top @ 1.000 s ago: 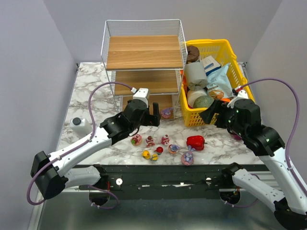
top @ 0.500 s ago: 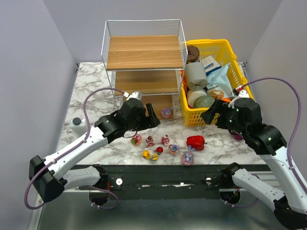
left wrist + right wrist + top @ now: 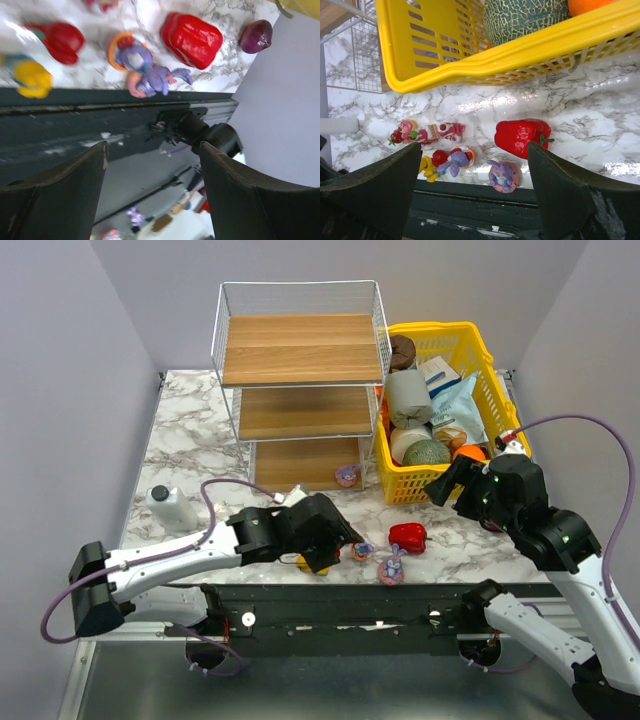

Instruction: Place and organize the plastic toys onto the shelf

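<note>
One plastic toy (image 3: 347,476) sitting on shelf (image 3: 300,350) bottom board | two purple bunnies (image 3: 150,80), one round red toy (image 3: 60,39), one yellow duck (image 3: 31,77) lying at near edge | left gripper (image 3: 152,150) hanging over them, fingers apart | right gripper (image 3: 474,150) gaping, empty

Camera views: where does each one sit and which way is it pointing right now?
Top external: high behind the arm bases, looking down on the marble table, shelf and yellow basket; both arms show.
Left wrist: low over the near table edge, facing the red bell pepper and a purple bunny; own fingers frame the bottom.
Right wrist: beside the basket's front wall, facing that wall and the table below; own fingers at the bottom.
Shared: both wrist views catch the pepper and bunny.
</note>
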Controlling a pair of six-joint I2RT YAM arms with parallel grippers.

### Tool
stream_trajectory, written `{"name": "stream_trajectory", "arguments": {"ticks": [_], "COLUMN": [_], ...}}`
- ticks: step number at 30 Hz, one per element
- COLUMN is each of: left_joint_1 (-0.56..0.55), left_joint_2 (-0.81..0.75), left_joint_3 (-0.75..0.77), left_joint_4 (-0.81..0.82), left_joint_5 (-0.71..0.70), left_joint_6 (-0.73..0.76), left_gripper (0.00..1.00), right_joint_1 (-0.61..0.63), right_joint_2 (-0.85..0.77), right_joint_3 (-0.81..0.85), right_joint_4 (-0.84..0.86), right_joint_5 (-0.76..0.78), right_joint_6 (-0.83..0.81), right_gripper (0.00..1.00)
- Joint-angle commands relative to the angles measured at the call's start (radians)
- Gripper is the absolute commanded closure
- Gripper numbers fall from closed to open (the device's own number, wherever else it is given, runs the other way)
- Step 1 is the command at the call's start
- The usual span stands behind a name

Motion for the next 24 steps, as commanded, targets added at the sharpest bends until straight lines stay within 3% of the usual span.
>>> {"name": "stream_trajectory", "arguments": {"ticks": [1,7,16,24], "left_joint_1": [-0.109,-0.177,-0.181,-0.18], "left_joint_2": [0.136,0.189,0.184,0.19], "left_joint_3": [0.073,0.05,0.006,-0.023], "left_joint_4": [0.025,0.095,0.063,0.092], "left_joint_5": [-0.149,-0.259,-0.328,-0.359], "left_joint_6": [-0.313,-0.486,-0.62,-0.649], "left_gripper": [0.28,0.43,0.5,0.53], "right_joint_1": [0.006,0.005,0.005,0.005], "right_joint_2": [-0.048,-0.092,-0.123,-0.147], "right_joint_3": [-0.023,-0.022,-0.043,-0.054], "right_joint_4": [-0.044,-0.049,-0.044,-0.044], "right_joint_5": [0.06,0.049,0.041,0.055], "right_joint_6": [0.013,-0.025,-0.048,-0.053], "right_gripper": [0.06,0.06,0.06,0.06]}}
